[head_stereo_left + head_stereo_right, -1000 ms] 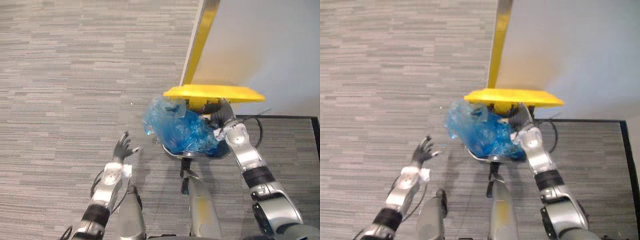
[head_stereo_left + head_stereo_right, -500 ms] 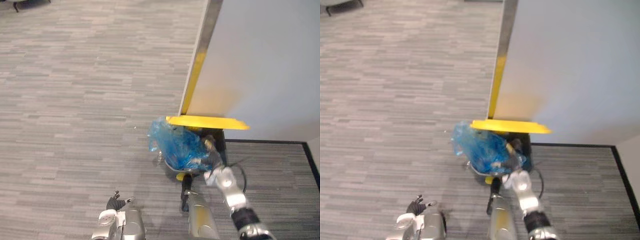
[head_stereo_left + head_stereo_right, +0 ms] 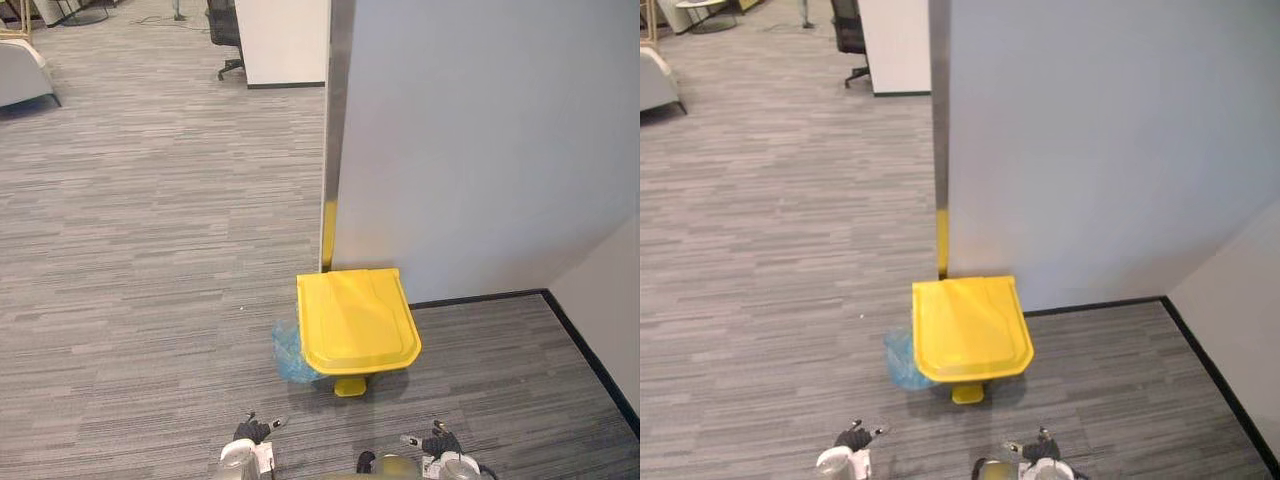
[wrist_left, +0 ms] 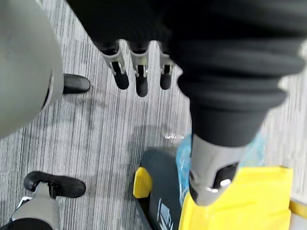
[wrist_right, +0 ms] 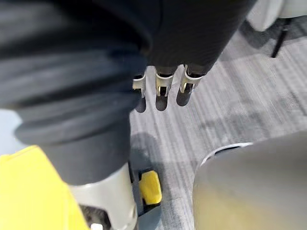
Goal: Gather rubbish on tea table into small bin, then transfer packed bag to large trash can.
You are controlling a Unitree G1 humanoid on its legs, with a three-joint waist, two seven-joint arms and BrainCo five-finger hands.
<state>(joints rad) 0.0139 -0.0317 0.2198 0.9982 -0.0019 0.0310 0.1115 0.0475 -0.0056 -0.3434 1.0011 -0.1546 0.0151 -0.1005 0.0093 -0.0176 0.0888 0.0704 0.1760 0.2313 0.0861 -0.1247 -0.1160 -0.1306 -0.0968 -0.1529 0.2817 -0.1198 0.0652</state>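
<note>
The large trash can stands on the carpet against the grey wall, its yellow lid (image 3: pixel 358 320) down flat. A blue rubbish bag (image 3: pixel 290 355) bulges out from under the lid's left edge, caught between lid and can. The can's yellow pedal (image 3: pixel 350 386) sticks out at the front. My left hand (image 3: pixel 250 432) and right hand (image 3: pixel 438 440) hang low at the near edge, both apart from the can. The left wrist view has straight fingers (image 4: pixel 139 72) holding nothing, with the blue bag (image 4: pixel 184 153) and the lid (image 4: pixel 240 201) past them. The right hand's fingers (image 5: pixel 163 86) are straight and empty too, above the pedal (image 5: pixel 150 187).
A grey partition wall (image 3: pixel 480 150) with a metal edge post (image 3: pixel 333 130) rises behind the can, with black skirting (image 3: pixel 590 355) along the right. Far off stand a black office chair (image 3: pixel 225 35) and a white cabinet (image 3: pixel 280 40). Open carpet lies to the left.
The camera has tilted up and back. The yellow lid has dropped from raised to flat over the blue bag. My right hand has come off the bag and both hands have lowered.
</note>
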